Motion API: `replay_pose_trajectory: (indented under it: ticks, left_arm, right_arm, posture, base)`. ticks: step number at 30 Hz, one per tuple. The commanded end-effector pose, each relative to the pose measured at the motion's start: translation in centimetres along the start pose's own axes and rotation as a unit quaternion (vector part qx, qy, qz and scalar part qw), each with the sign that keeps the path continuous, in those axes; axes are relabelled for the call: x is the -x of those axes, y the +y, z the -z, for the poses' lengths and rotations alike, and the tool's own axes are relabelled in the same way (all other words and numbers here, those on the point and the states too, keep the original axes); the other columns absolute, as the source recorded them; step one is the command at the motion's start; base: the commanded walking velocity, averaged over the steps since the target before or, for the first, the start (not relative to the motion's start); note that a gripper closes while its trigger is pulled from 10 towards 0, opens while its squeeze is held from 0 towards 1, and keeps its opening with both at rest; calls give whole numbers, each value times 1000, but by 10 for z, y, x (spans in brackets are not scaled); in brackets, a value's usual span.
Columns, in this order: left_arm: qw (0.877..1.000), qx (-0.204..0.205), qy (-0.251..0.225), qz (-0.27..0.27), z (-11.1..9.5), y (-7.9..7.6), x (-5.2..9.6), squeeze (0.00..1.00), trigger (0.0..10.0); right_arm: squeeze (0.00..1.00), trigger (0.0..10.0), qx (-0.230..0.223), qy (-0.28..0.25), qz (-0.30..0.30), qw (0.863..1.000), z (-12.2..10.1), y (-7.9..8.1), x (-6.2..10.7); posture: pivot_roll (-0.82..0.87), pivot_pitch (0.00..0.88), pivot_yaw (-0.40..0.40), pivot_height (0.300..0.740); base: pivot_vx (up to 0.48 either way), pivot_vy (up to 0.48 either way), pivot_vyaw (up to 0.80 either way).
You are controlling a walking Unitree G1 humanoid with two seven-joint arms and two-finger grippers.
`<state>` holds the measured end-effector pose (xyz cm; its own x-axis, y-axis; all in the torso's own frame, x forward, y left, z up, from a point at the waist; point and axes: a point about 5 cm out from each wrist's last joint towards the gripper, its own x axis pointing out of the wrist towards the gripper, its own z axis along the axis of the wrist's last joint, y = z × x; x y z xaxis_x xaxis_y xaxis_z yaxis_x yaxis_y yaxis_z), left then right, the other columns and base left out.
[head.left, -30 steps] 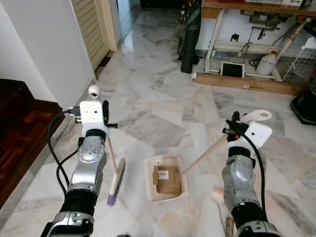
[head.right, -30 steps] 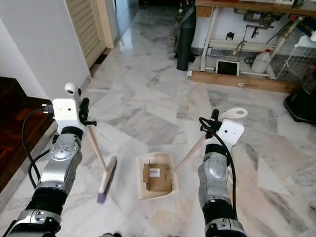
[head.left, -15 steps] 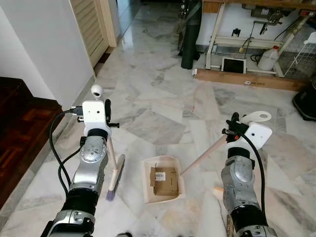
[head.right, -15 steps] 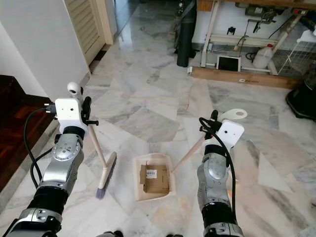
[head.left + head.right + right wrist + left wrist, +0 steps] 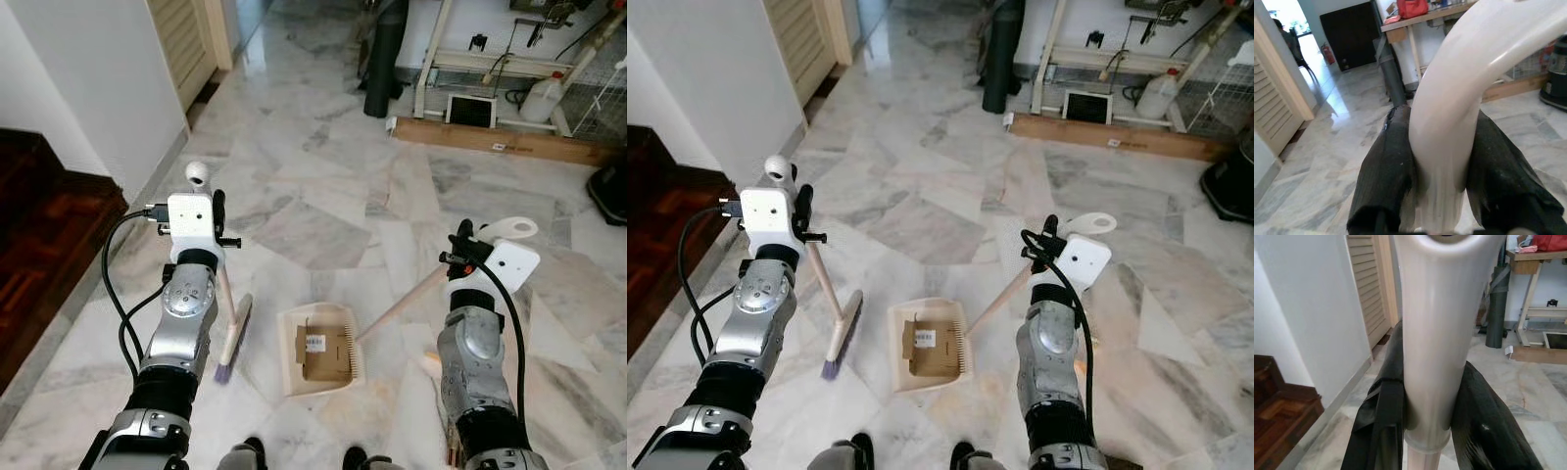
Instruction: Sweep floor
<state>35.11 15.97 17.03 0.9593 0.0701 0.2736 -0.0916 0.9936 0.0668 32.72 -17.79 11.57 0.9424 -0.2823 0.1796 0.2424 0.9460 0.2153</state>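
**A:** In the left eye view, where do things sit around the dustpan?

**B:** It lies flat on the marble floor, a piece of cardboard inside it. The broom stands just to its left, bristles on the floor, handle rising to the left gripper. The dustpan's own long handle slants up to its right into the right gripper.

**A:** And the right eye view?

**B:** Same layout. Far beyond the dustpan a table frame stands with a white jug beneath it; a louvred door is beyond it to the left.

**A:** Left wrist view, is the grip firm?

**B:** Both black fingers press against the broom's silvery handle cap, closed around it from either side.

**A:** Right wrist view?

**B:** The fingers are clamped onto the dustpan's curved white handle top, touching it on both sides.
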Motion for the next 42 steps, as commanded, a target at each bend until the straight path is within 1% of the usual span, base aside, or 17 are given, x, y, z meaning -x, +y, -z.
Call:
replay_pose_trajectory:
  ticks: [1, 30, 35, 42]
  left_arm:
    - [1000, -5, -31, 0, -10, 2, -2, 0, 10000]
    - [999, 0, -35, 0, -9, 1, 0, 0, 10000]
    - [999, 0, -34, 1, -9, 1, 0, 0, 10000]
    - [999, 1, -34, -1, -10, 1, -1, 0, 10000]
  right_arm:
    - [0, 10000, -9, -19, -7, 1000, -8, 5, -1]
    - [0, 10000, -6, -15, -14, 1000, -8, 4, -1]
    - [0, 10000, -6, -13, -15, 1000, -7, 4, -1]
    - [0, 10000, -4, -12, -15, 1000, -8, 4, -2]
  posture:
    - [13, 148, 28, 740]
    - [-2, 95, 16, 740]
    - [-4, 94, 15, 740]
    - [-2, 115, 11, 740]
  base:
    - [-292, 0, 0]
    - [-283, 0, 0]
    - [-294, 0, 0]
    - [-294, 0, 0]
